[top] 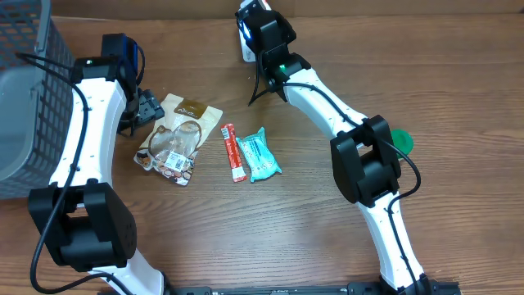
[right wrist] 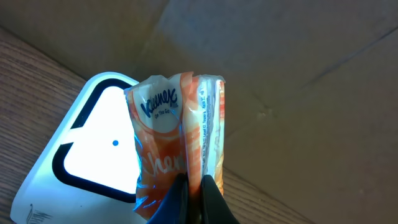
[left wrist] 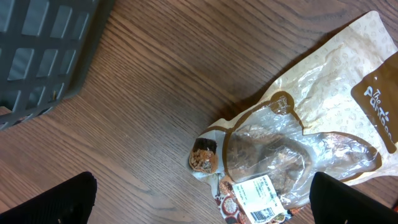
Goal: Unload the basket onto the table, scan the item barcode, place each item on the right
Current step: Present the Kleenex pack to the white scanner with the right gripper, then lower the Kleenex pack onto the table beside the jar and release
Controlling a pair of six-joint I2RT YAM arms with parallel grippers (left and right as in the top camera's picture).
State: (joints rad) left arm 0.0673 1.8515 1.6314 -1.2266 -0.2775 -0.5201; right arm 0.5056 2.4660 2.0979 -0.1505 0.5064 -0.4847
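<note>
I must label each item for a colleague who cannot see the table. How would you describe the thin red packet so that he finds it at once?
Start at the grey basket at the far left and move right, past the beige snack bag. The red packet lies next, beside a teal packet; it alone is a narrow red stick.

Orange Kleenex pack [right wrist: 177,124] tight in the tool [right wrist: 194,183], beside a lit scanner [right wrist: 93,149].
</note>
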